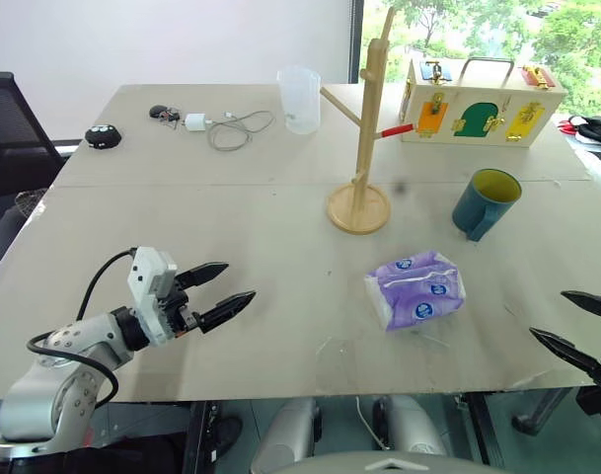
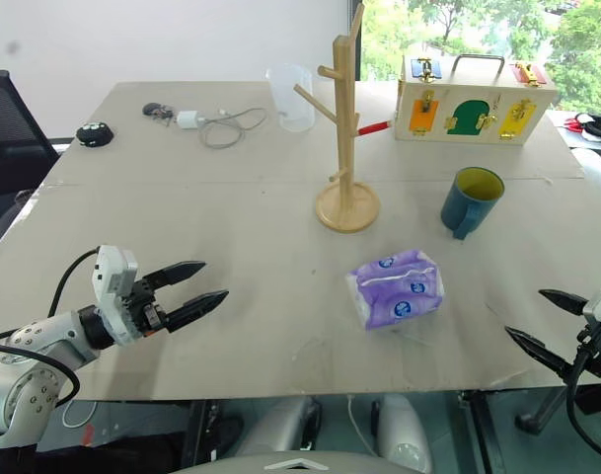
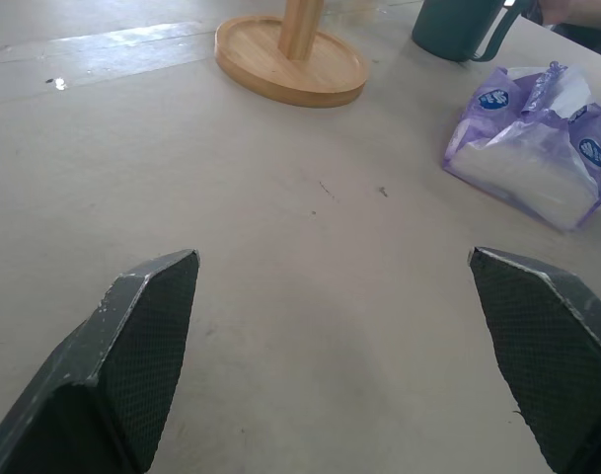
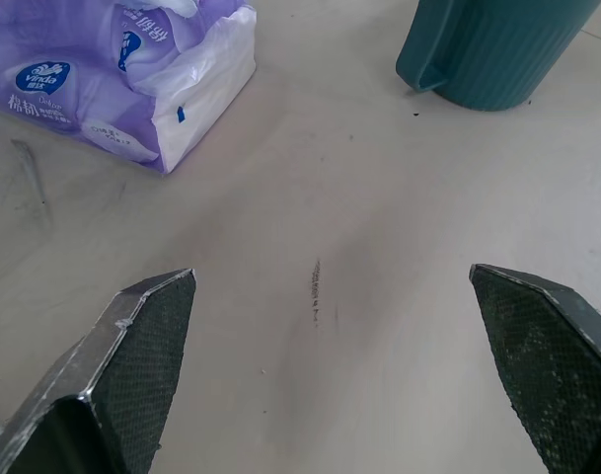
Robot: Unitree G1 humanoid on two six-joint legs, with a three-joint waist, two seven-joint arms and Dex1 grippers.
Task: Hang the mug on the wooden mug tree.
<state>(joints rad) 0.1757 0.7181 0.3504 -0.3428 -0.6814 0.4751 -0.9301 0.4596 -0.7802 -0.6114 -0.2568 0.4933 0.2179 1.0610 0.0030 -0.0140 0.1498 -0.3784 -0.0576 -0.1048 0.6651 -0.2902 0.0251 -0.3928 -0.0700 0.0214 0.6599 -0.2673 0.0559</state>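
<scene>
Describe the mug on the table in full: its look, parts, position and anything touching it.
The mug is dark teal-blue outside with a yellow-green inside, and looks like ceramic with faint vertical ribs on its wall. It stands upright and looks empty on the table, its single handle turned toward the robot. It sits to the right of the wooden mug tree, in front of the wooden box and beyond the purple tissue pack. Nothing but the table touches it; both grippers are well short of it.

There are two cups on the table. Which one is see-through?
The clear measuring cup at the far side of the table, behind the wooden mug tree. The other one, the mug, is solid dark teal with a yellow-green inside.
</scene>
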